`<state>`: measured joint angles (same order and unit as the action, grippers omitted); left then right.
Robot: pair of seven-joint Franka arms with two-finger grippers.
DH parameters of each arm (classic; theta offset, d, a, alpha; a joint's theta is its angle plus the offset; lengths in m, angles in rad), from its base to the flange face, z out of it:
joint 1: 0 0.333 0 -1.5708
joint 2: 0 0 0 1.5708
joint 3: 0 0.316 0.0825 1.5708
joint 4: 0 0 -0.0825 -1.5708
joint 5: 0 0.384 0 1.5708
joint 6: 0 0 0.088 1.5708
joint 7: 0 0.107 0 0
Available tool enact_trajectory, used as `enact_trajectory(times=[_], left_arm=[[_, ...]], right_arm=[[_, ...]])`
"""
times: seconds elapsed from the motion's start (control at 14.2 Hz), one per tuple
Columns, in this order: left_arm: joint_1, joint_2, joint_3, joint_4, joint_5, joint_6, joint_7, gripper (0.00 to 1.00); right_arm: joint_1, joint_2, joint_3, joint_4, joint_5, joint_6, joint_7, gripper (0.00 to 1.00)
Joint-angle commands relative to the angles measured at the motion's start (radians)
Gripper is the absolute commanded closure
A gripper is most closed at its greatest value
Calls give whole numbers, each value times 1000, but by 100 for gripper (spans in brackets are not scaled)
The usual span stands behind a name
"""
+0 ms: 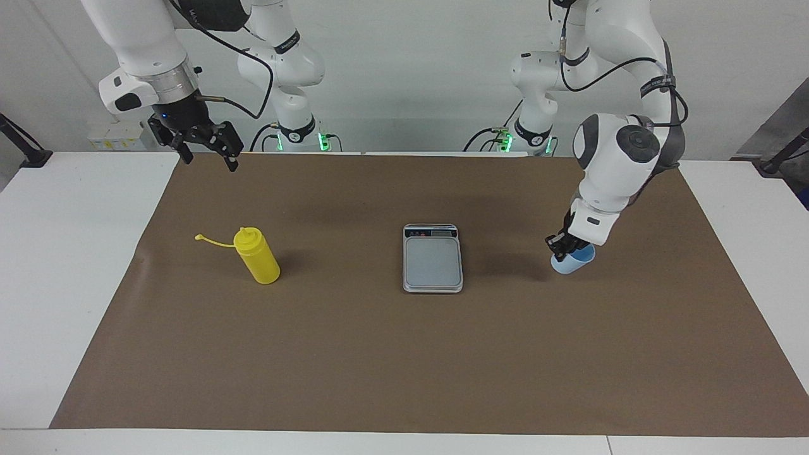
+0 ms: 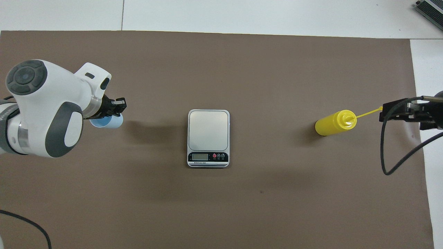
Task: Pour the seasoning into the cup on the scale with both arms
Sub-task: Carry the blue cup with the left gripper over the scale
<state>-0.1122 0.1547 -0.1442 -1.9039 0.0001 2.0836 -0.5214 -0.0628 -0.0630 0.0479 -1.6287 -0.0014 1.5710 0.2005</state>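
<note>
Left pincer (image 1: 561, 248): clamped on the rim of the light blue cup (image 1: 574, 261), carried over the brown mat between the table's left-arm end and the scale (image 1: 432, 258).
Right pincer (image 1: 203, 151): fingers spread wide, empty, raised above the mat's edge.
Seasoning bottle (image 1: 256, 255): upright on the mat, below and apart from the right pincer.

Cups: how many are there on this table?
1. A small blue cup, held in the left claw over the brown mat, between the scale and the left arm's end. None seems hidden.
</note>
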Motion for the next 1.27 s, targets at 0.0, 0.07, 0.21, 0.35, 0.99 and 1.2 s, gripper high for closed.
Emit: enact_trajectory(times=[0.0, 0.07, 0.21, 0.35, 0.99, 1.2], left_arm=[[-11, 32, -55, 69, 34, -60, -144, 100], [-17, 34, -73, 74, 34, -66, -184, 100], [-32, 34, -92, 74, 37, -68, -262, 100], [-35, 32, -136, 75, 96, -76, -342, 100], [-66, 100, -247, 216, 107, -197, -526, 100], [-89, 189, -284, 304, 179, -227, -638, 100]], right_arm=[[-15, -12, 4, -6, 23, -11, -26, 0], [-15, -12, 6, -6, 23, -11, -26, 0], [-15, -12, 4, -6, 23, -11, -26, 0], [-15, -12, 4, -6, 23, -11, -26, 0], [-15, -12, 4, -6, 23, -11, -26, 0], [-15, -12, 4, -6, 23, -11, -26, 0]])
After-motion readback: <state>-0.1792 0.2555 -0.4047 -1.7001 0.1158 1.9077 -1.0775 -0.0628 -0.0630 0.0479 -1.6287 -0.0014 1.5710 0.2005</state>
